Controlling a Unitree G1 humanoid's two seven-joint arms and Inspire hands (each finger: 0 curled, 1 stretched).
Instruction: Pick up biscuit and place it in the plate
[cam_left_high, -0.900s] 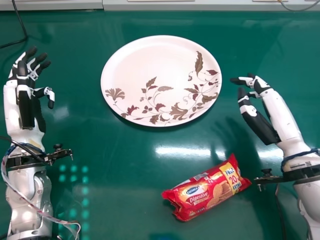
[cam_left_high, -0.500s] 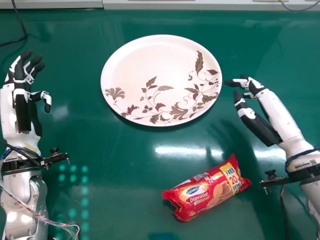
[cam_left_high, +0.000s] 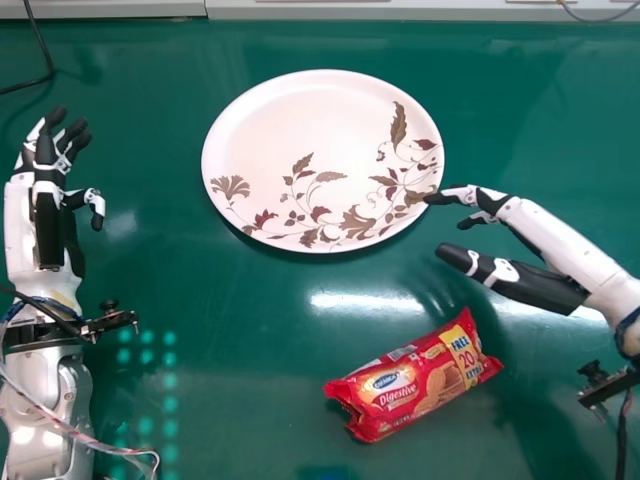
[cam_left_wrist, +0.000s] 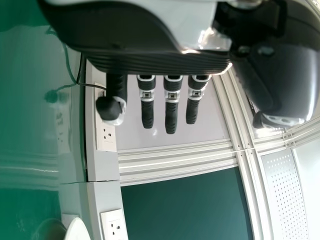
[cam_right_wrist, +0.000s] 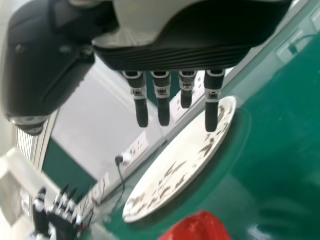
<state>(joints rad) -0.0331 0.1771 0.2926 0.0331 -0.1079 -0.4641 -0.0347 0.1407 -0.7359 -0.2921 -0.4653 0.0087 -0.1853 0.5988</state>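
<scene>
Printed lettering, a yellow panel and pictured biscuits mark the shiny red plastic biscuit packet (cam_left_high: 415, 382), lying on the green worktop (cam_left_high: 250, 330) nearer the robot than the round white plate with brown leaf patterns (cam_left_high: 270, 130). The right hand (cam_left_high: 540, 288), open and empty, has fingertips by the plate's rim; the left hand (cam_left_high: 47, 205) is open, empty, at left.

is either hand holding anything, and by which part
Nothing is held: the left hand and right hand are empty, and the biscuit packet lies on the table.
</scene>
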